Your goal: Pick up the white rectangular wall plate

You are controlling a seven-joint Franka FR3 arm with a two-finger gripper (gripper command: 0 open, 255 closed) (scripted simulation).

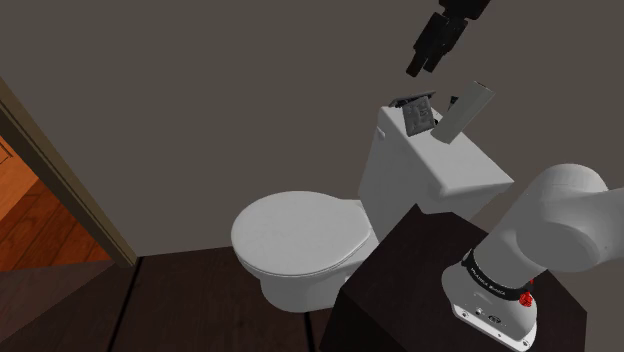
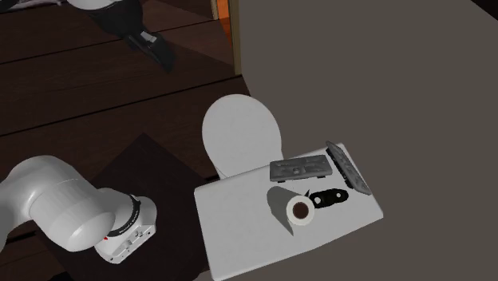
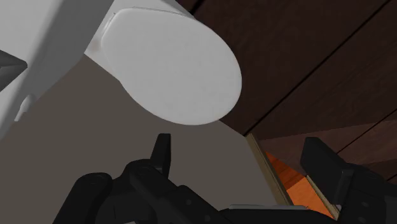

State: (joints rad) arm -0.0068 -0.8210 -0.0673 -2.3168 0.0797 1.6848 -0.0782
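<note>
High over the toilet (image 1: 300,235), gripper (image 1: 418,68) is held wide open for approach, well apart from plate (image 2: 301,168) on tank (image 2: 239,231).

— Where do we see our gripper (image 1: 421,66)?
— High up, black, its tips pointing down at a slant, well above the thick lower link of our white arm (image 1: 560,220).
— And the fingers (image 3: 163,154)?
— In the wrist view we see them standing wide apart, clasping nothing.
— What do we make of the arm below the gripper?
— A bulky bend over a dark-ringed joint.
</note>
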